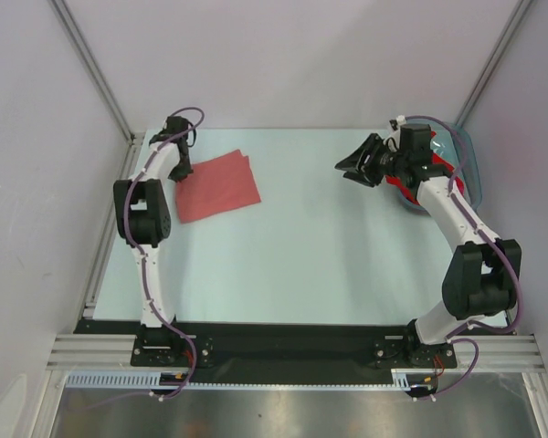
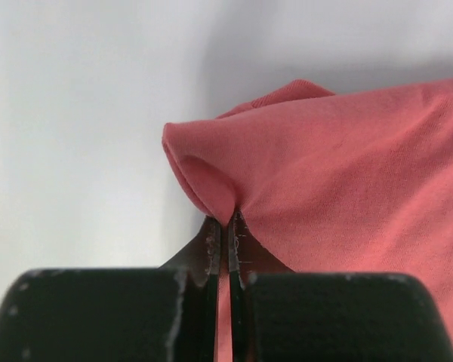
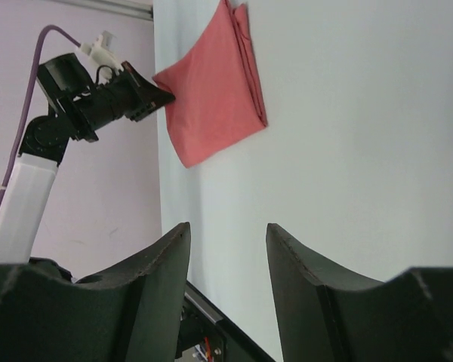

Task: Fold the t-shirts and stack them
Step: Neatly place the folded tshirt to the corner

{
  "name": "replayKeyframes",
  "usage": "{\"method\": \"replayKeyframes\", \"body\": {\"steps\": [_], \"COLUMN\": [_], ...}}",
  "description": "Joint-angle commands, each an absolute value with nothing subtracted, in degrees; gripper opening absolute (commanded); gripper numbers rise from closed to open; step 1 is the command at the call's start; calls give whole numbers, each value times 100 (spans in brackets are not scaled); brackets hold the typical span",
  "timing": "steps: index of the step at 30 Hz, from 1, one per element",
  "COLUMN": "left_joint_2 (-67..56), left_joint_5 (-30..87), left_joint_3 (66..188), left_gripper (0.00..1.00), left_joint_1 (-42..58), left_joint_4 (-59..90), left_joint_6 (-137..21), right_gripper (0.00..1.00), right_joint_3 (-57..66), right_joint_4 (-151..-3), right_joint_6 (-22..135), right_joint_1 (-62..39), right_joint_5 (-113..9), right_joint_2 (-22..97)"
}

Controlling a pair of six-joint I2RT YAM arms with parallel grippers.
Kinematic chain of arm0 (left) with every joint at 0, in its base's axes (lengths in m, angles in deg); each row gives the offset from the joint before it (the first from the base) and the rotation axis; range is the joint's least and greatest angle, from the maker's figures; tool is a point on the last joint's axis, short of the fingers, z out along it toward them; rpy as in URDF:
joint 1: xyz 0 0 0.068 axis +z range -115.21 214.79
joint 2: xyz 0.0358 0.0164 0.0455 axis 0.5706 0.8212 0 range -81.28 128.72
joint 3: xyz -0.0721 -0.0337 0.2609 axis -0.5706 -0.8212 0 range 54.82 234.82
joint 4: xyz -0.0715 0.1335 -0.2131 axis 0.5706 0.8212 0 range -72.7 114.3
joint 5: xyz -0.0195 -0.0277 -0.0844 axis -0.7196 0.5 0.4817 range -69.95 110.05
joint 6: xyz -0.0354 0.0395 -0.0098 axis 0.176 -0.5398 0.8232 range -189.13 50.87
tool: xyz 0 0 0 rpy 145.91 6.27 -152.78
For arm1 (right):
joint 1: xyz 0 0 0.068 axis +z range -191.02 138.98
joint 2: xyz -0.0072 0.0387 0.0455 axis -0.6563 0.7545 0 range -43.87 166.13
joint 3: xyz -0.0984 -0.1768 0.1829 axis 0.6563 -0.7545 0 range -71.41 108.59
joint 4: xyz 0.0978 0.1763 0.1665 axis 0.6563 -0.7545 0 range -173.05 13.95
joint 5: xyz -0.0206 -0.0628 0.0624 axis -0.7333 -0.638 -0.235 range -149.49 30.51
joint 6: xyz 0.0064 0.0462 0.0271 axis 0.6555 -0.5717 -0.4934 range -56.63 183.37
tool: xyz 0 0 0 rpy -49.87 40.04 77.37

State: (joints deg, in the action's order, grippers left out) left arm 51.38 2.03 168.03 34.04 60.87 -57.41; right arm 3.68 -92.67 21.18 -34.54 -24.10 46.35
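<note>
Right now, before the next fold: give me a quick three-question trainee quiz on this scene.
1. True or false: the left claw is shut on an edge of the pink t-shirt.
2. The right claw is: A open and empty; B shut on cloth; C shut and empty.
3. Fill in: the blue bin sits at the table's far ___ corner.
Key: 1 true; 2 A; 3 right.

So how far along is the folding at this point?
Done: the salmon-pink t-shirt lies folded into a flat rectangle on the table. In hand: the left pincer is shut on its corner; the right pincer is open, holding nothing. Left: a red t-shirt sits in the bin; nothing is stacked yet.
</note>
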Motion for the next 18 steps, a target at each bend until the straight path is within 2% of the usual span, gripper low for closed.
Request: {"method": "replayKeyframes", "body": {"steps": [1, 7, 11, 18], "left_joint_2": [4949, 5994, 6075, 6418], "left_joint_5": [-325, -227, -359, 80], "left_joint_3": [17197, 18752, 18797, 19087], "left_gripper": [0, 0, 0, 0], "left_joint_1": [3618, 4006, 4112, 4314], "left_joint_4": [5229, 5369, 4826, 4218], "left_joint_6": [-7043, -7221, -7300, -7081], "right_gripper": [51, 51, 51, 51], "right_joint_3": [304, 31, 84, 128], "right_joint_4": [-9380, -9169, -9187, -9002], "right_joint_6": [2189, 2022, 2022, 1917], "right_joint_1": [-3294, -3092, -2951, -2872], "right_joint_5": [-2451, -2592, -2627, -2627], "right_joint_2": [4605, 4657, 4789, 5123]}}
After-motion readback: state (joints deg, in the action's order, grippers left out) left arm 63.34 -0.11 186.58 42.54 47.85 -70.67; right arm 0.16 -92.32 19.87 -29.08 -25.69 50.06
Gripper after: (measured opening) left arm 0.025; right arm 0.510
